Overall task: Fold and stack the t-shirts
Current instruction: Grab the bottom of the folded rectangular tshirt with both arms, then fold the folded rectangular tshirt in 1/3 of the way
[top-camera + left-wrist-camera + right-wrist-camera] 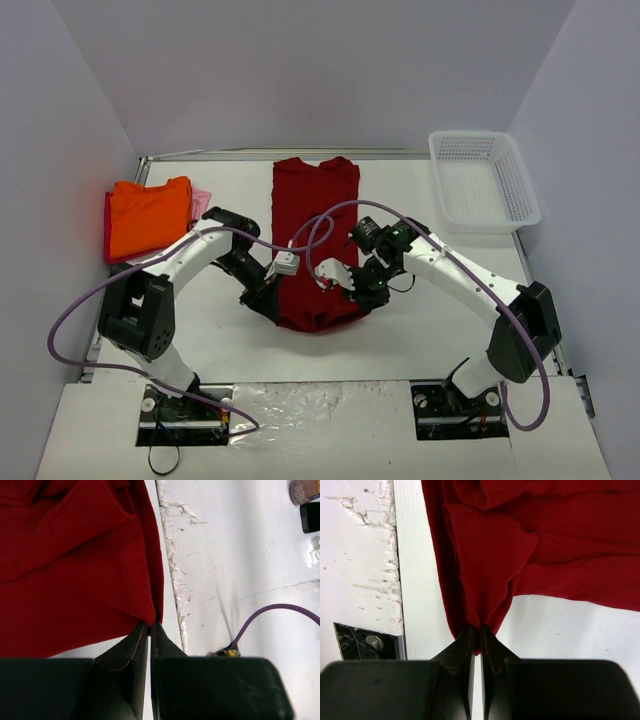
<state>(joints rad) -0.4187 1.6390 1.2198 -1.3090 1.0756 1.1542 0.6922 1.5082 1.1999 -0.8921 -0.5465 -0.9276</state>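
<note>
So, pinching the dark red t-shirt (315, 215) at both lower corners: left gripper (264, 298) clamping shut on the lower-left hem, right gripper (366, 294) clamping shut on a bunched fold at lower right. Lying lengthwise up the center of the frame, collar end toward the top. Sitting folded at the left edge, orange t-shirt (148, 215) with the pink t-shirt (202, 203) peeking out beside it. Resting at upper right, white basket (480, 185), well apart from everything.

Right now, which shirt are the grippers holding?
The dark red t-shirt mid-table: left gripper and right gripper each pinch its near edge. The orange t-shirt and pink t-shirt lie at the left, untouched.
</note>
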